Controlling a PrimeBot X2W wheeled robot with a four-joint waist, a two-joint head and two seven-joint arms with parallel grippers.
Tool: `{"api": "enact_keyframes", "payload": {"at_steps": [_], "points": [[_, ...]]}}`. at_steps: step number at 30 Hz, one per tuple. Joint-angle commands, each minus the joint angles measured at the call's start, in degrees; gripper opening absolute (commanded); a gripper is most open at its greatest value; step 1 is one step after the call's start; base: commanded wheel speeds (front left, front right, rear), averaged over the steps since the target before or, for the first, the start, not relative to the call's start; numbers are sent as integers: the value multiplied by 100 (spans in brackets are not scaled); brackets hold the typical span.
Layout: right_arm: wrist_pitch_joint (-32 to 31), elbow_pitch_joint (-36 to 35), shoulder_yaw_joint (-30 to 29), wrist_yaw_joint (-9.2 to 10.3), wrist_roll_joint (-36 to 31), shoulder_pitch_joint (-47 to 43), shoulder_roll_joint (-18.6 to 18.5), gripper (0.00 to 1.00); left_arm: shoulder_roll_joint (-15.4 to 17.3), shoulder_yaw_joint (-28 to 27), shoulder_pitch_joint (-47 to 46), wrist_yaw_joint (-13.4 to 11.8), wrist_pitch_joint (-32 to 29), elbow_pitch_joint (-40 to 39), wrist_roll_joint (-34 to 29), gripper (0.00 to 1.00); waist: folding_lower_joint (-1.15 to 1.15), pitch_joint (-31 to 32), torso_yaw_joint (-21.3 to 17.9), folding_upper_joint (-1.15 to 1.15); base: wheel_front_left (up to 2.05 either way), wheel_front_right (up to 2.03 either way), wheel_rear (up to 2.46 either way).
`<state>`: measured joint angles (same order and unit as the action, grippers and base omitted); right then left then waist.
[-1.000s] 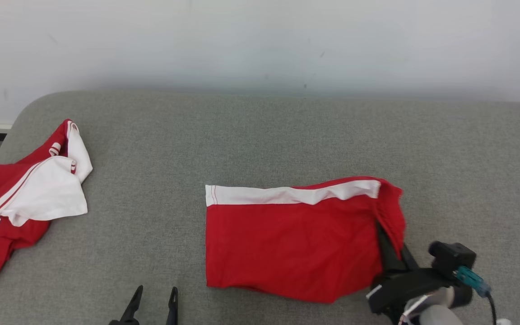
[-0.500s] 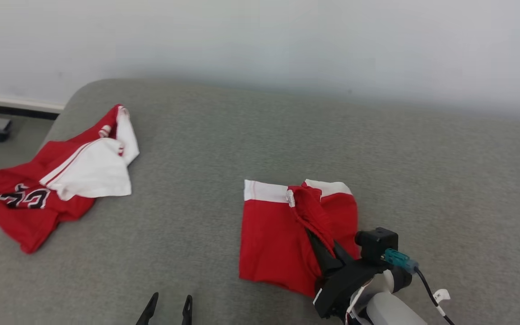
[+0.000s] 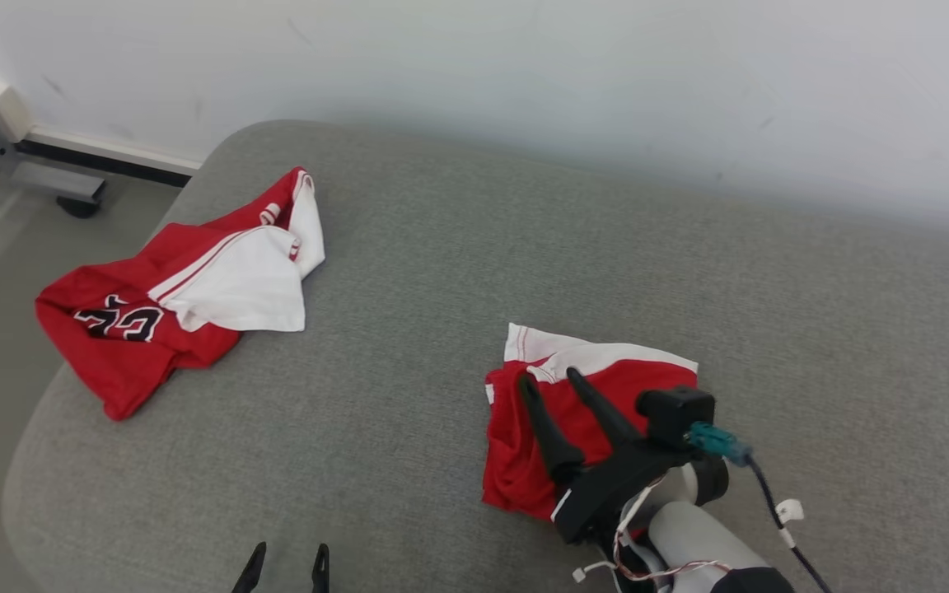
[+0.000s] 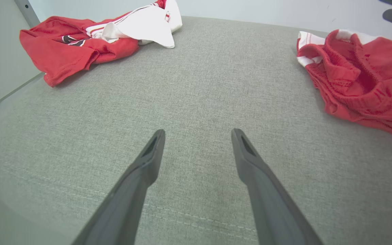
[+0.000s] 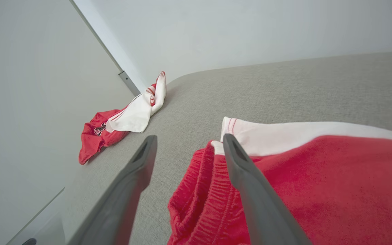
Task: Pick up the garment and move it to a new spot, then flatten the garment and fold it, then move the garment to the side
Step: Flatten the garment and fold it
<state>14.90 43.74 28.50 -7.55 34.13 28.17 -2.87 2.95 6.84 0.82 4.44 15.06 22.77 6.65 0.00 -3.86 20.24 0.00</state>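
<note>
You see the garment (image 5: 318, 183) as matt red knit cloth, finely pitted like mesh, with a ribbed, gathered waistband (image 5: 196, 197) and a smoother white band (image 5: 301, 136). The cushion (image 3: 409, 395) is coarse, matt grey woven fabric. Your left gripper (image 4: 197, 131) has dark, smooth, matt fingers (image 4: 138, 183), probably plastic.

You have folded red fabric shorts (image 3: 503, 453) with a white band edged by thin red stripes on the right, a crumpled red-and-white jersey (image 3: 137, 329) with white-outlined black numerals at far left, and a heathered grey upholstered surface (image 3: 409, 272) beneath both.
</note>
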Motion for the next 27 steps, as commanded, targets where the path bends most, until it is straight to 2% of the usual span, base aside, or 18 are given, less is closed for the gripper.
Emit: {"api": "enact_keyframes", "payload": {"at_steps": [1,11,15,20,27], "points": [[32,-113,-105,13,-63,21,-16,100,-7,-51,-34,-34,17,-36,-19,100,0,19,-175,0,0,0,0],[33,-996,-2239,13,-1764,-1053,-7,100,-8,-223,-96,-94,17,-298,-130,100,0,127,-873,0,0,0,0],[34,-1331,-2772,13,-2226,-1514,-1,100,-7,-315,-71,-105,17,-331,-173,100,0,173,-1114,0,0,0,0],[33,-1654,-3060,13,-2384,-1954,2,100,-7,-434,12,-90,17,-354,-187,100,0,254,-1366,0,0,0,0],[33,-1950,-3129,13,-2414,-2314,1,100,-8,-565,129,-58,17,-395,-230,100,0,365,-1597,0,0,0,0]]}}
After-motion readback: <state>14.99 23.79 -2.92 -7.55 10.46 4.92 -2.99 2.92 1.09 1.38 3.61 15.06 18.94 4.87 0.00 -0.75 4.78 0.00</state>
